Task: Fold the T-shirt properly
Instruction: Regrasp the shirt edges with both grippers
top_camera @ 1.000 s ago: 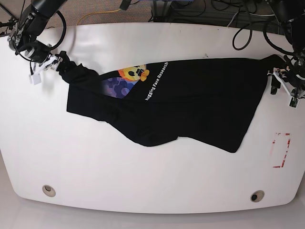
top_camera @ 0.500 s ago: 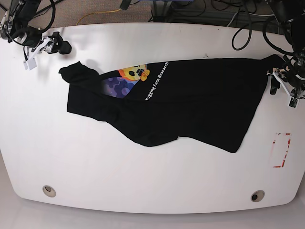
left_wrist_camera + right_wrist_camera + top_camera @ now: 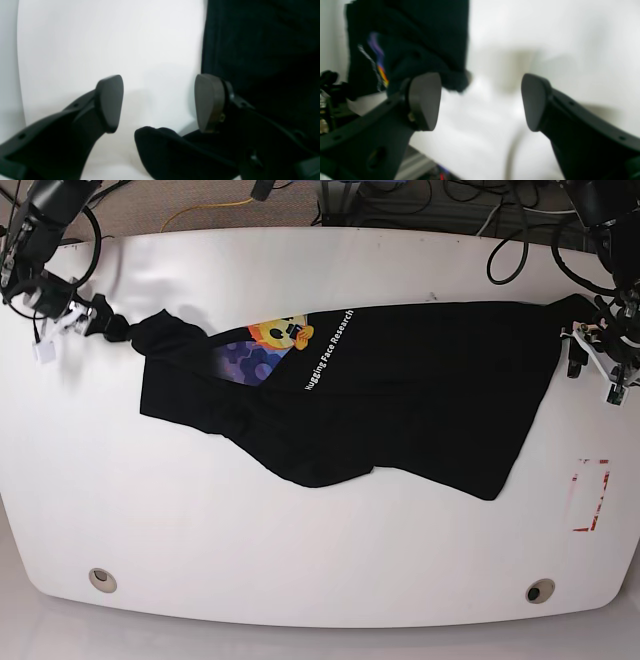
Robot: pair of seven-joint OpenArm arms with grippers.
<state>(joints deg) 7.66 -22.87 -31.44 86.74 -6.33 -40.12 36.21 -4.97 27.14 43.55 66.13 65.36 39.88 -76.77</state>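
Both wrist views show each gripper, left and right, released beside the T-shirt, whose print only the base view shows clearly.

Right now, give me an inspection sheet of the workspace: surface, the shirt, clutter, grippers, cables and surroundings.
Surface: white table, two round ports near its front edge, a red-marked rectangle at one side.
Job's things: black T-shirt lies crumpled and partly folded over itself, print half showing; not folded properly yet.
Clutter: nothing seen.
Grippers: left gripper open, a shirt corner below it, nothing clamped; right gripper open beside the shirt's other end, not holding it.
Cables: black cables and a yellow one behind the table's far edge.
Surroundings: floor beyond the table; details unclear.
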